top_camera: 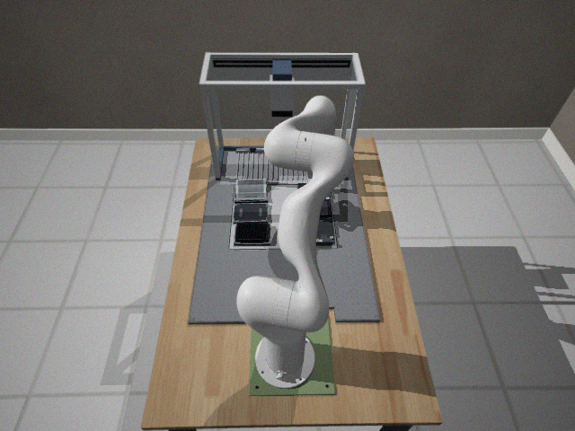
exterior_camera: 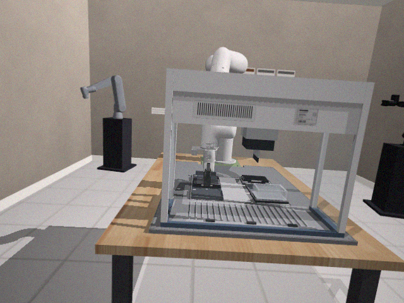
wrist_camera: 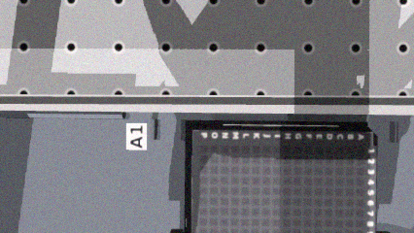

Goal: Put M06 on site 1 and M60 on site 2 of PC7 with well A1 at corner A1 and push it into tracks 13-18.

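The gripper [exterior_camera: 206, 176] is clamped on a dark, finely gridded well plate [wrist_camera: 282, 184] above the carrier [exterior_camera: 205, 192]. A white A1 label [wrist_camera: 136, 136] sits just beside the plate's corner.

From above, the arm [top_camera: 302, 204] covers the gripper and most of the carrier [top_camera: 327, 223]; only a dark strip of the carrier shows at its right side, so what lies on its sites cannot be told there. In the wrist view the fingers are out of frame, and the dark fine-welled plate [wrist_camera: 282, 184] they clamp is cut off by the bottom edge; its row letters and column numbers are clear enough to read where they show. From the exterior view, the gripper [exterior_camera: 207, 174] is small behind the instrument frame [exterior_camera: 168, 146], and its fingertips merge with the dark plate beneath. The track numbers on the apron are too small to read.
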### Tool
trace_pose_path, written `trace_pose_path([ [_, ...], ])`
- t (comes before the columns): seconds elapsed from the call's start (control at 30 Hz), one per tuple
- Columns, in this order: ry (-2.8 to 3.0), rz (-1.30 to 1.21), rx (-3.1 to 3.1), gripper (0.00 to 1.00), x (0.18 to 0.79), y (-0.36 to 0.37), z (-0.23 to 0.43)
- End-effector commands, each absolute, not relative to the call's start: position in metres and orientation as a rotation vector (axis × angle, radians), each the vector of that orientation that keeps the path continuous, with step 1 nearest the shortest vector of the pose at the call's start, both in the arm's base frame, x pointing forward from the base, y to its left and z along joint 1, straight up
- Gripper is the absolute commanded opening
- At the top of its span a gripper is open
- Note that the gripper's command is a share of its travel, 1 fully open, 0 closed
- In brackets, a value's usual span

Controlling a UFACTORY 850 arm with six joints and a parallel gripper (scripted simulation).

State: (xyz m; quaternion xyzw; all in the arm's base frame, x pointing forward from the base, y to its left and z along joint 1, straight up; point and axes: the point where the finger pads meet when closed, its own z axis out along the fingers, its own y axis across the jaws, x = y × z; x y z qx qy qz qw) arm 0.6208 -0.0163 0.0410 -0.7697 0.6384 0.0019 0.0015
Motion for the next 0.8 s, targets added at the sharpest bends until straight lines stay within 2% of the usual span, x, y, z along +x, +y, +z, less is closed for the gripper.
trace_pose_path([
  [0.0,2.003,0.003,-2.414,0.00,0.6221,-0.0163,0.0400],
  [0.67,2.003,0.003,-2.414,0.00,0.6221,-0.0163,0.0378],
  [0.7,2.003,0.003,-2.414,1.00,0.6221,-0.0163,0.0371],
  [0.77,2.003,0.003,-2.414,1.00,0.6221,-0.0163,0.0371],
])
